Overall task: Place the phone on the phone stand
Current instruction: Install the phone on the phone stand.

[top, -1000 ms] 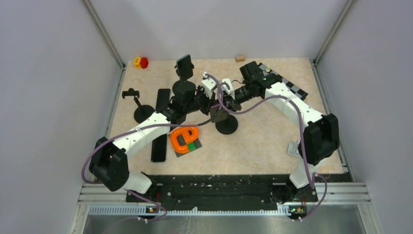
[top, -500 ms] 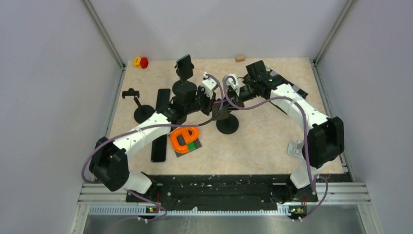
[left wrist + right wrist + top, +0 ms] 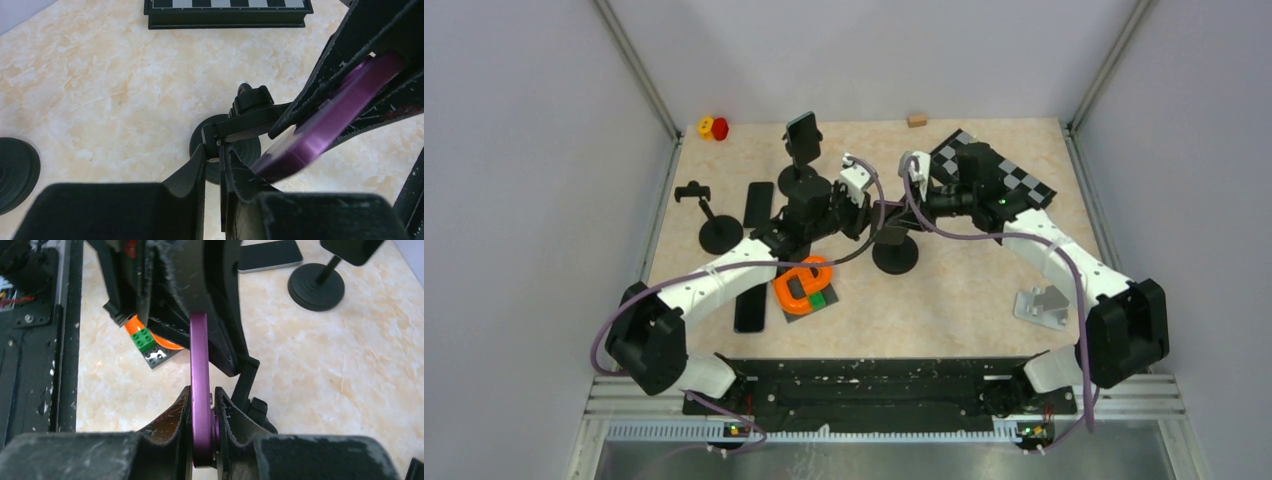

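The purple phone [image 3: 199, 365] is gripped edge-on between my right gripper's [image 3: 202, 396] fingers. It also shows in the left wrist view [image 3: 325, 127], tilted, just right of the stand's clamp. The black phone stand [image 3: 894, 255] has a round base [image 3: 225, 152] and stands mid-table. My left gripper [image 3: 213, 150] is shut on the stand's clamp arm [image 3: 252, 112]. In the top view the left gripper [image 3: 861, 205] and the right gripper [image 3: 911, 193] meet above the stand. The phone sits against the clamp, whether seated I cannot tell.
A second stand [image 3: 802, 140] carries a black phone at the back. An empty stand [image 3: 714, 230] is at left. Two black phones [image 3: 758, 205] [image 3: 750, 300] lie flat. An orange toy with bricks [image 3: 802, 285], a chessboard [image 3: 1009, 180] and a metal bracket [image 3: 1042, 303] are nearby.
My right arm has swung its elbow out to the right and its wrist has turned, the phone staying at the stand. The left gripper has barely moved.
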Robot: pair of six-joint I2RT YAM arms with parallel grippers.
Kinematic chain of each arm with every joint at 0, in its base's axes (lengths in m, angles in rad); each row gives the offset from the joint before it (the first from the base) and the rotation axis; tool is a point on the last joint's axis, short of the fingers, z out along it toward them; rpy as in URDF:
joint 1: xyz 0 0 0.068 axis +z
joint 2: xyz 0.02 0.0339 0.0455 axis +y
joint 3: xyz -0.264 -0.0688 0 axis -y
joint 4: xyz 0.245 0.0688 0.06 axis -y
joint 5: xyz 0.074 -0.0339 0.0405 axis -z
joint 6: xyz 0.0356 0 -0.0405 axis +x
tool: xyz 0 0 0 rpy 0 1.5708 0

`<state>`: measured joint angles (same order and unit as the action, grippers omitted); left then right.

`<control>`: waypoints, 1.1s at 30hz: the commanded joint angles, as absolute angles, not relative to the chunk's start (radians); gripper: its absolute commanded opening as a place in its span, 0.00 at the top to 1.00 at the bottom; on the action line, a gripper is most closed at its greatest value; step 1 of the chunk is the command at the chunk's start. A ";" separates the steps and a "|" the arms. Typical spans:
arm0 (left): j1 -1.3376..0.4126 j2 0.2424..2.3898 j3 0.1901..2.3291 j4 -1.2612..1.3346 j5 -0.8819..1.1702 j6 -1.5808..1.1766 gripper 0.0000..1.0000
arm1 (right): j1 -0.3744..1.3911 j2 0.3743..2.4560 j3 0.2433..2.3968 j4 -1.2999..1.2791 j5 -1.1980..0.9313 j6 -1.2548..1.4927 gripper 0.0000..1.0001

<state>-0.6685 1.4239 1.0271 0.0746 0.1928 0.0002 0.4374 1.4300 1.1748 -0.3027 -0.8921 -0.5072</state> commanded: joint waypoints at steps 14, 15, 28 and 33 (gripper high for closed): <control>-0.657 1.372 0.971 0.048 0.015 0.002 1.00 | 0.446 1.306 1.077 -0.213 -0.231 -0.129 1.00; -0.657 1.374 0.971 0.049 0.015 0.003 1.00 | 0.456 1.306 1.074 -0.214 -0.206 -0.124 1.00; -0.669 1.359 0.956 0.052 0.018 0.006 1.00 | 0.521 1.298 1.068 -0.179 0.085 -0.033 1.00; -0.676 1.358 0.955 0.049 0.023 0.008 1.00 | 0.529 1.332 1.106 -0.207 0.157 -0.017 1.00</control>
